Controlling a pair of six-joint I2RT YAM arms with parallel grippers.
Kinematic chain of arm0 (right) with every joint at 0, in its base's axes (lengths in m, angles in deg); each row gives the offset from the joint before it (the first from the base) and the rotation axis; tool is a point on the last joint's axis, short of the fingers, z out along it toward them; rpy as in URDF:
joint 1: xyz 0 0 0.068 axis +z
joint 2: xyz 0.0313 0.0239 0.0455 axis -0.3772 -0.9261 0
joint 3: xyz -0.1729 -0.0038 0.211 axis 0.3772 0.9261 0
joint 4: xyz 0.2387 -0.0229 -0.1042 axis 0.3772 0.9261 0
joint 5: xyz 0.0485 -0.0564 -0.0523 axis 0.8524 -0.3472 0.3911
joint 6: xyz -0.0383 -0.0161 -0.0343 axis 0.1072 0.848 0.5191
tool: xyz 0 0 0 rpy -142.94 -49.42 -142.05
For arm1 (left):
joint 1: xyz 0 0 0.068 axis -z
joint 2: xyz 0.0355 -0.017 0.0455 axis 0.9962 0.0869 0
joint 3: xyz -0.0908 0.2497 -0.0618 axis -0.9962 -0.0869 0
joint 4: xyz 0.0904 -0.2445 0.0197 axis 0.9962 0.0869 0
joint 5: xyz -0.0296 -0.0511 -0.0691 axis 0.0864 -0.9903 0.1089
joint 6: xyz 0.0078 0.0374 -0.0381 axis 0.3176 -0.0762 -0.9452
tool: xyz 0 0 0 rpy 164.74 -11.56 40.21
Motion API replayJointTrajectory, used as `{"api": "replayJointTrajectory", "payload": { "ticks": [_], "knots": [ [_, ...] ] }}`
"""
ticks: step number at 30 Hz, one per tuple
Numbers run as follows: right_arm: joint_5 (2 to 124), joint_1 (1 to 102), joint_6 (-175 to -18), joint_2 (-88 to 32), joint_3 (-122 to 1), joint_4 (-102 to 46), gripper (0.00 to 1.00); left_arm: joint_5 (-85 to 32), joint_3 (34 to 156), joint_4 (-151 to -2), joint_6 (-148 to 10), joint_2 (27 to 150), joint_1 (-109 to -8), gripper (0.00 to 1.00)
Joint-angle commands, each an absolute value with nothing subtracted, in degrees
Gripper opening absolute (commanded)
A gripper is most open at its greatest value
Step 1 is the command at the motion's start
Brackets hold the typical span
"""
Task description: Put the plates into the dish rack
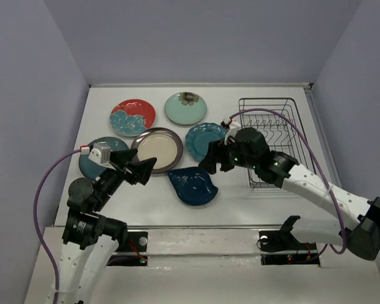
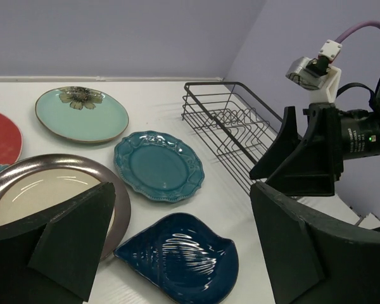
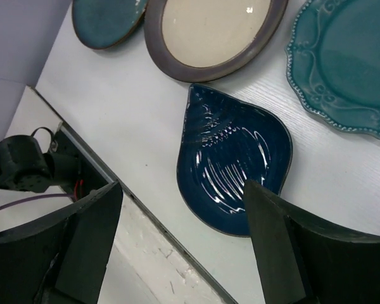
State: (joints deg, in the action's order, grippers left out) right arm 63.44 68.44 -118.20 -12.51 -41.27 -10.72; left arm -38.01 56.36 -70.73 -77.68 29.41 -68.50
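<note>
Ceramic plates (image 1: 157, 148), six, lie flat beside one wire rack (image 1: 270, 130); left fingers (image 2: 63, 247) and right fingers (image 3: 82, 247) spread wide.

Dark-blue ribbed leaf plate (image 3: 231, 171), black rack (image 1: 271, 130)

Left fingers (image 2: 69, 244) spread wide; right fingers (image 3: 282, 244) spread wide

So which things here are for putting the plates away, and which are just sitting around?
For the job: red flower plate, mint flower plate, cream brown-rimmed plate, teal scalloped plate, dark-blue leaf plate, plain teal plate, dish rack.
Just there: purple cables, white table.
</note>
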Motion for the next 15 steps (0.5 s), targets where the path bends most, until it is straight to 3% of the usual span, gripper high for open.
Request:
{"api": "replayJointTrajectory", "payload": {
  "ticks": [1,12,15],
  "knots": [
    [60.24,69.1,-115.95,-15.5,-41.62,-8.53,0.84,-39.66,57.08,-72.37,-76.83,29.08,-68.67,0.99],
    [58.57,69.62,-113.22,-22.53,-42.32,-8.44,0.83,-39.66,56.73,-72.63,-77.01,29.26,-68.67,0.99],
    [56.91,69.62,-112.17,-25.08,-42.06,-8.7,0.7,-39.75,56.72,-72.72,-77.09,29.17,-68.67,0.99]
  ]
}}
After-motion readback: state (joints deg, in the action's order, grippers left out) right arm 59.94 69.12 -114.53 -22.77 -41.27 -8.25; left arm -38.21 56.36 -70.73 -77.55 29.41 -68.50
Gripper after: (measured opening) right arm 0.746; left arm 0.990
